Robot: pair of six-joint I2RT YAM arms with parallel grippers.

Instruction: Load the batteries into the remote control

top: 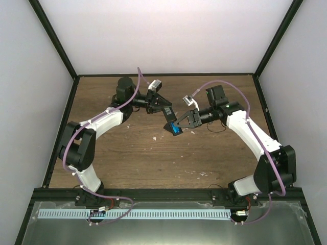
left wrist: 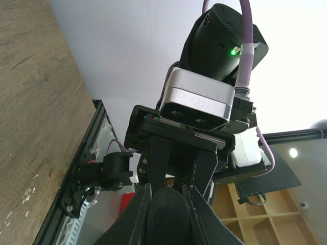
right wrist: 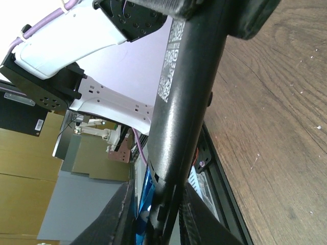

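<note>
Remote (right wrist: pixel 184 117) black w/ pale QR print, batteries (top: pixel 176 130) blue, table (top: pixel 153 158) brown woodgrain.

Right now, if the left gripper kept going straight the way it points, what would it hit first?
Most likely the right gripper: the left gripper, shut on the remote control, aims straight at it along the remote. The gap between them is hard to judge.

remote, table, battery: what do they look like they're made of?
Remote: probably black plastic, semi-gloss. Light streaks run along its back, and it carries a printed code label.
Table: wood or wood-look laminate, matte. It shows brown grain lines, but I can't tell which of the two it is.
Battery: bright blue skin, maybe a film wrap over metal. It's too small to confirm.
</note>
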